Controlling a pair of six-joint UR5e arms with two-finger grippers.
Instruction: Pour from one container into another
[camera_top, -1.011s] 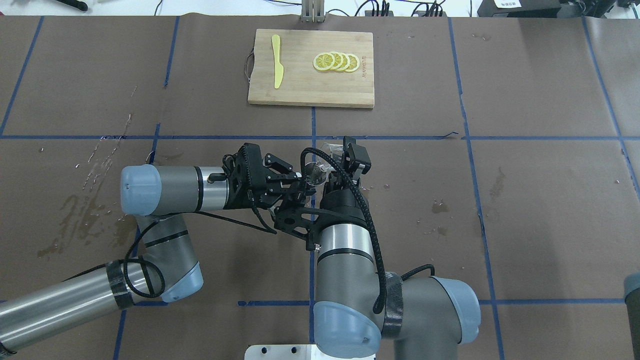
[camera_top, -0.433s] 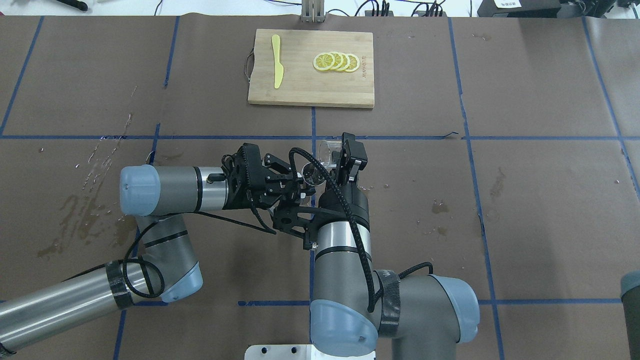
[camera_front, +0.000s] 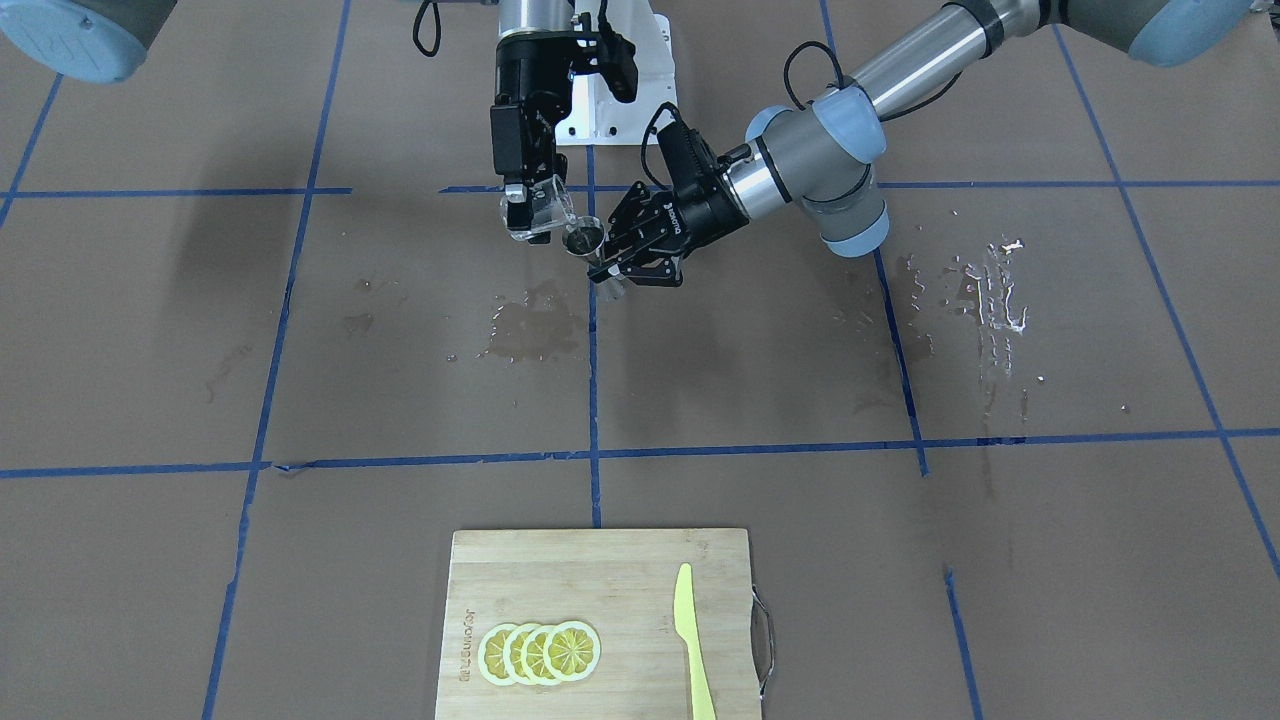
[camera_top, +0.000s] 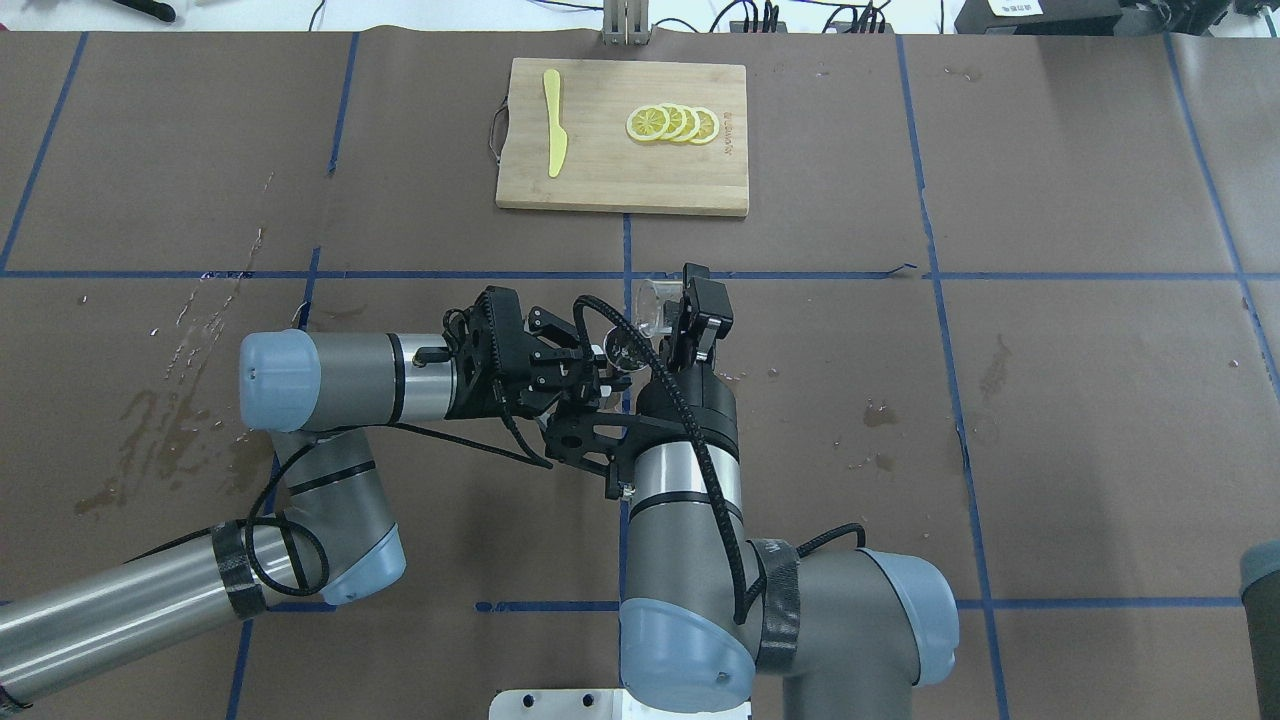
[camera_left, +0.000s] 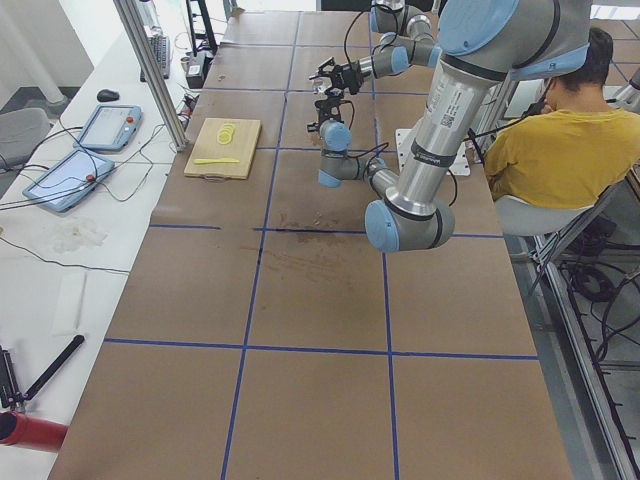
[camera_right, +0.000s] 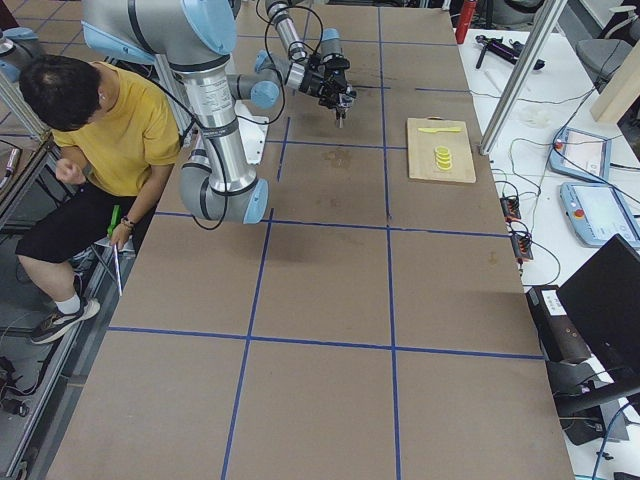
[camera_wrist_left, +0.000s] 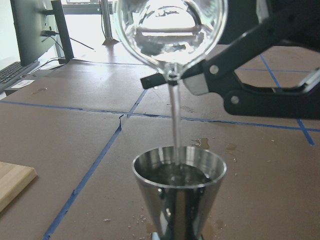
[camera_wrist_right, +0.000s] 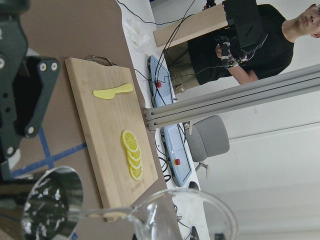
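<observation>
A steel cone-shaped jigger (camera_wrist_left: 179, 186) is held upright above the table, with my left gripper (camera_front: 612, 268) shut on its lower part. Just above it a clear glass beaker (camera_wrist_left: 169, 29) is tipped spout-down, and my right gripper (camera_front: 524, 206) is shut on the beaker (camera_front: 548, 212). A thin stream of clear liquid (camera_wrist_left: 176, 125) runs from the spout into the jigger, which holds some liquid. In the overhead view the beaker (camera_top: 654, 303) sits just beyond the jigger (camera_top: 622, 350), where both wrists meet near the table's centre line. The right wrist view shows the jigger's rim (camera_wrist_right: 52, 206) below the beaker's lip (camera_wrist_right: 186, 216).
A wooden cutting board (camera_top: 600, 170) at the far middle carries lemon slices (camera_top: 672, 124) and a yellow plastic knife (camera_top: 553, 122). Wet stains (camera_front: 532, 322) mark the brown paper below the grippers and on my left (camera_top: 160, 430). A person in a yellow shirt (camera_left: 560, 150) sits beside the robot base.
The right wrist has turned and shifted slightly left and away, tipping the beaker further over the jigger. The left arm has stayed almost still.
</observation>
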